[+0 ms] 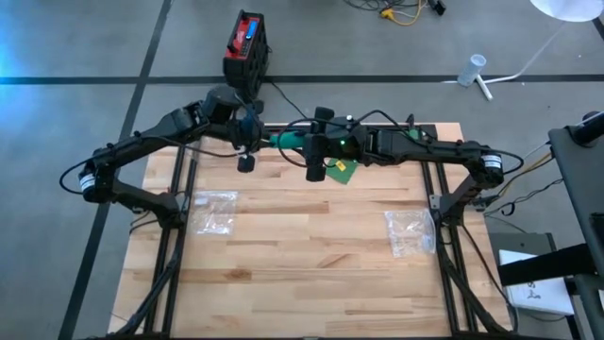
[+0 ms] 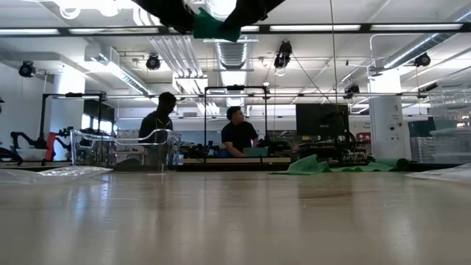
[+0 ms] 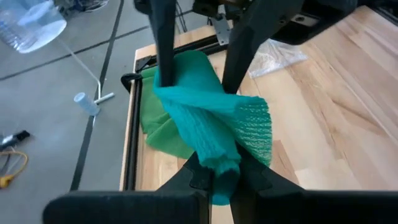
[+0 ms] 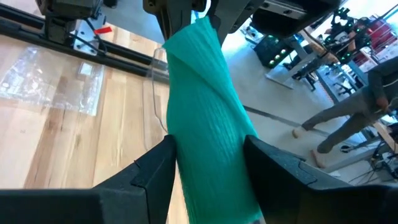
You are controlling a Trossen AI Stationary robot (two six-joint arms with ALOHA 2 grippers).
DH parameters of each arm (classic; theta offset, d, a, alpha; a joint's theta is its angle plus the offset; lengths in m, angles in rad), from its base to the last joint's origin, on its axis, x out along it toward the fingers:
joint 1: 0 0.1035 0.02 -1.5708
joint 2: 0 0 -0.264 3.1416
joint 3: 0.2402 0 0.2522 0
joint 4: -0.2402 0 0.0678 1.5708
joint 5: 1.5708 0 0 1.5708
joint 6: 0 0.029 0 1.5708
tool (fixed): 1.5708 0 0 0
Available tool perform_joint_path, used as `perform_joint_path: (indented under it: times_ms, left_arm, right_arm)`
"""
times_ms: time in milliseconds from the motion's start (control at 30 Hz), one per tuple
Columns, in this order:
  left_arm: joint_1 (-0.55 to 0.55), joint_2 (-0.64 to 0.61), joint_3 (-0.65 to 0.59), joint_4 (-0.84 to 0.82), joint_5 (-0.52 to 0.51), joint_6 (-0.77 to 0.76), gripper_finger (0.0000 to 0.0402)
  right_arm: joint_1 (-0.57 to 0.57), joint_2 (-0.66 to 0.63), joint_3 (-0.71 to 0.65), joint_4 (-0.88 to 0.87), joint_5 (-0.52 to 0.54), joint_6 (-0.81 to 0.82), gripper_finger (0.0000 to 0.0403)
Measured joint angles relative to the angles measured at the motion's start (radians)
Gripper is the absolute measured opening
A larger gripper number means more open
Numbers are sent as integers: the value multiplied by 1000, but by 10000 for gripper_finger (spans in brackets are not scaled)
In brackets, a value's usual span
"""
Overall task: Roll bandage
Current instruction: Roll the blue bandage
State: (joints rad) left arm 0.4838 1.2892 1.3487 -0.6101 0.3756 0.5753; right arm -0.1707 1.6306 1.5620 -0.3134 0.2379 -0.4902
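I've got the green bandage [image 3: 211, 134] up off the table [image 1: 302, 255], left gripper [image 3: 217, 177] pinched tight on one end, right gripper [image 4: 208, 155] clamped round the thicker part just across, so the stretch between can twist.

bandage [image 4: 208, 118]: teal ribbed strip, twisted, stretched taut away from the camera
right gripper [image 4: 208, 165]: two dark fingers [image 4: 149, 171] flank the strip's near end, pressing both of its sides
left gripper [image 4: 193, 12]: farther off, dark fingers at the strip's far end
table [image 4: 74, 143]: light wood planks, below the strip
plastic bag [image 4: 53, 78]: clear, crinkled, flat on the wood, well apart from the strip
person [image 4: 357, 109]: standing on the floor beyond the table edge, only partly in frame
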Motion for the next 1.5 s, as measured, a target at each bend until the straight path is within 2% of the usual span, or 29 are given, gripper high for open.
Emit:
perform_joint_path:
  times_ms: [433, 600, 767, 1000, 1233, 1367, 1500]
  left_arm:
    - [-16, 0, -3, 8, -1, 19, 17]
    - [-16, 0, -3, 12, 0, 26, 17]
    - [-17, 1, -4, 10, 1, 53, 17]
    - [-31, 2, -5, 38, 1, 75, 16]
    - [-52, 2, -5, 56, 1, 97, 16]
    - [-54, 2, -5, 72, 1, 86, 18]
    - [-54, 2, -5, 85, -4, 31, 26]
  right_arm:
    - [2, -8, 0, -12, -20, 19, 181]
    - [2, -17, 0, -27, -24, 29, 203]
    - [3, -20, 0, -74, -72, 53, 230]
    - [2, -20, 0, -85, -78, 84, 235]
    - [2, -20, 0, -86, -81, 99, 179]
    - [2, -20, 0, -86, -80, 98, 120]
    - [2, -21, 0, -92, -79, 87, 44]
